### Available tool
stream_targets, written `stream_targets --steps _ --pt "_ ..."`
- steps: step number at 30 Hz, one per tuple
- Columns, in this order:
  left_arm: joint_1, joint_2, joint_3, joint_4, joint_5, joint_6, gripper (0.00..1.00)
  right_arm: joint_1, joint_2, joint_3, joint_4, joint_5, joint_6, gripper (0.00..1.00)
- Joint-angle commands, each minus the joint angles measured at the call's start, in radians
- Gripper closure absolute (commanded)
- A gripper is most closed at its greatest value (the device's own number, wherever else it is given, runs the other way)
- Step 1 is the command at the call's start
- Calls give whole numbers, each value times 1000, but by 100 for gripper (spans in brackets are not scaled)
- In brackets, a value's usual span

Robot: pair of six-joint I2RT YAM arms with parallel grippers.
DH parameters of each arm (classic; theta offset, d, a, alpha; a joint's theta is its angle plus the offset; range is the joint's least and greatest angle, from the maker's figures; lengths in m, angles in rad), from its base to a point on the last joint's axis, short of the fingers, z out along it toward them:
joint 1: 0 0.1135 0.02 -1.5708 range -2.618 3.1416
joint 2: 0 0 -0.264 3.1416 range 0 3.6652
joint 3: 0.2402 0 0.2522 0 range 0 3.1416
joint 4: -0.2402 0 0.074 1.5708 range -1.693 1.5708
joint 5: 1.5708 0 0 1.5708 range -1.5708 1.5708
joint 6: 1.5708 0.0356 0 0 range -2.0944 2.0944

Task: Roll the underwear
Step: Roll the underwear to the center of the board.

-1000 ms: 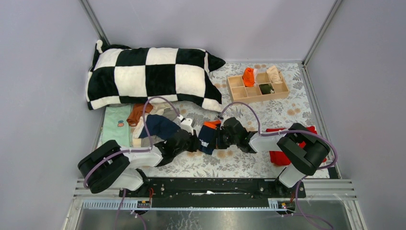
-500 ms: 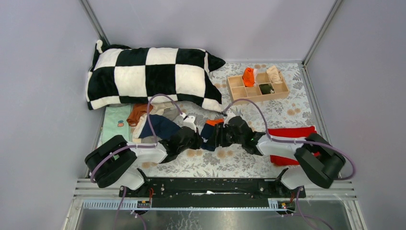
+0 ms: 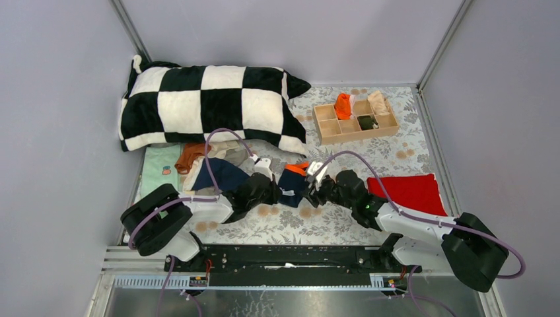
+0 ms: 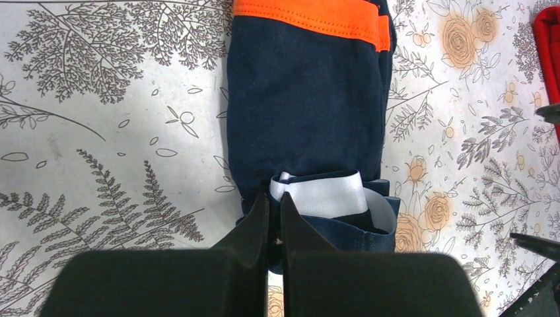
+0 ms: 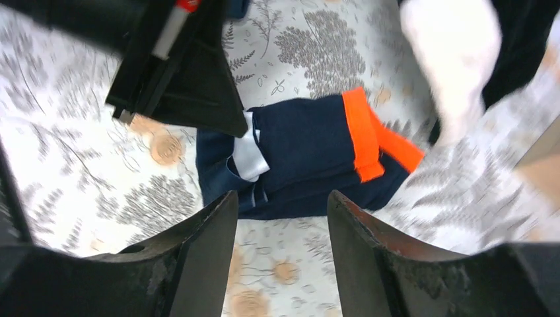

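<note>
- A grey floral tablecloth (image 3: 290, 228) covers the table.
- The wrist views show the white label (image 4: 317, 195) in the folded navy cloth briefs with orange waistband (image 4: 304, 112).
- The left pincer (image 4: 275, 201) is closed, pinching the briefs' label end.
- The right pincer (image 5: 280, 198) hovers open above the briefs.
- The overhead view shows the wooden compartment box (image 3: 328, 127) beyond the right pincer. It holds an orange roll (image 3: 342, 105), a beige roll (image 3: 378, 102) and a dark roll (image 3: 366, 122).

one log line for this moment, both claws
left claw: shut on navy underwear edge | right claw: open above it | roll: not yet done
</note>
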Motion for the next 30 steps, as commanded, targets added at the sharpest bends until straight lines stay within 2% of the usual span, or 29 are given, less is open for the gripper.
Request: stream_targets --steps 1,6,9,12,19,30 --pt "8 55 -1 -85 13 14 100 29 -16 40 7 -154 -631 41" --pt "9 64 5 -88 22 22 100 154 -10 50 -94 -152 -991 40" --pt "12 64 4 -91 24 25 100 229 34 50 -159 -98 -1151 40" --pt "14 64 1 -93 28 26 100 276 67 56 -169 -79 -1212 40" --pt "20 63 -4 -87 38 22 100 284 149 60 -188 -37 -1335 43" --pt "25 73 -4 -76 54 20 100 285 273 78 -109 30 -1399 43"
